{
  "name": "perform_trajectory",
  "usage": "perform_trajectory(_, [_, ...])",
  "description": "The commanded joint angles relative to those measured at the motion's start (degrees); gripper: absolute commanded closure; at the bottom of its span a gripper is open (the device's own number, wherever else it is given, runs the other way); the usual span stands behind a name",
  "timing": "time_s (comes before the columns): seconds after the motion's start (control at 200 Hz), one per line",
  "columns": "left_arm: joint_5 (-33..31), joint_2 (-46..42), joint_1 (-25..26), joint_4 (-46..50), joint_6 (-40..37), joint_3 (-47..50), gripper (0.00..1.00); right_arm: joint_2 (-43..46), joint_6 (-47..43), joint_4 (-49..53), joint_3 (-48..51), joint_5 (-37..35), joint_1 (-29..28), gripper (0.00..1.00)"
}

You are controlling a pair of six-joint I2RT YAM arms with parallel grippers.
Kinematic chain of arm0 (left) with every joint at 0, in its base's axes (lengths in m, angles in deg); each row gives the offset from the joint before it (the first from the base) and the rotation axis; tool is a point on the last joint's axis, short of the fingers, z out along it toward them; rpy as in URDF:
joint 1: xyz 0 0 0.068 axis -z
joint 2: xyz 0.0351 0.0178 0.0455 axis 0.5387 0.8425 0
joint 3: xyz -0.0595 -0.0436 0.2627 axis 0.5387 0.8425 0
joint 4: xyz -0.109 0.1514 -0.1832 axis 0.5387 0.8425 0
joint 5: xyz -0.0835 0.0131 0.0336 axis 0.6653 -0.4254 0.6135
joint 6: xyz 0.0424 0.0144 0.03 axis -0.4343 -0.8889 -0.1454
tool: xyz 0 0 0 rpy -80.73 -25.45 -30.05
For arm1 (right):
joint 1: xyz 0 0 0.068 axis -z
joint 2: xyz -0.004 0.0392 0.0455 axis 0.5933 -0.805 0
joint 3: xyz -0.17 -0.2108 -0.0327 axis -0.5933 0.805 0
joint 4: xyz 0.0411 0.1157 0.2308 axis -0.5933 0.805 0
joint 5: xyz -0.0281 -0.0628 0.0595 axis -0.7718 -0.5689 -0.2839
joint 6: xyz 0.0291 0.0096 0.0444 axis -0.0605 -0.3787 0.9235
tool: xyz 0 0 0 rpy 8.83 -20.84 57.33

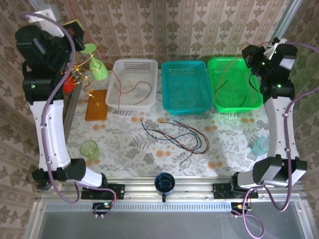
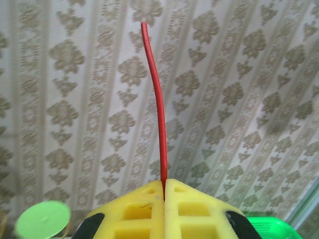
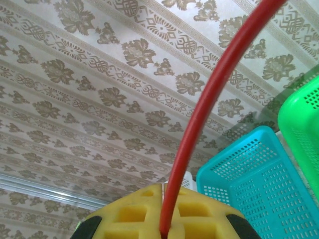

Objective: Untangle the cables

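Several thin cables (image 1: 174, 133) in black, red and blue lie loosely crossed on the table in front of the baskets. Another red cable (image 1: 130, 89) curls inside the white basket (image 1: 121, 64). My left gripper (image 1: 75, 29) is raised at the far left; in the left wrist view its yellow fingers (image 2: 144, 209) are shut on a thin red cable (image 2: 155, 99) that stands straight up. My right gripper (image 1: 252, 54) is raised over the green basket (image 1: 255, 102), shut (image 3: 164, 226) on a red cable (image 3: 209, 109) that arcs away. That cable (image 1: 219, 87) hangs down across the basket to the table.
A teal basket (image 1: 167, 67) stands between the white and green ones. At the left are a light green cup (image 1: 89, 148), an orange board (image 1: 96, 105) with a gold wire stand, and a tilted green glass (image 1: 97, 67). A dark blue cup (image 1: 164, 183) sits at the front edge, a pale blue cup (image 1: 260, 146) at the right.
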Motion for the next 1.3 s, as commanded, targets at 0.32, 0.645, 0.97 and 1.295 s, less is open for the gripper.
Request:
perform_trajectory(0.32, [-11.38,21.65,9.12,-6.1,-11.17,-23.61,1.0,-1.34,5.2,-4.22,-4.51,5.64,-0.6,1.0])
perform_trajectory(0.645, [-19.95,22.98,13.46,-12.52,-20.9,2.62,1.0,-1.07,8.03,-6.31,-8.28,8.56,-0.74,1.0])
perform_trajectory(0.97, [-24.75,46.34,13.95,12.6,-18.68,-9.21,1.0,-0.91,7.88,-4.01,-15.54,12.16,-1.13,1.0])
perform_trajectory(1.295, [-17.15,58.97,12.23,22.61,-13.99,-15.63,1.0,-0.79,7.9,-3.94,-15.83,12.47,-1.31,1.0])
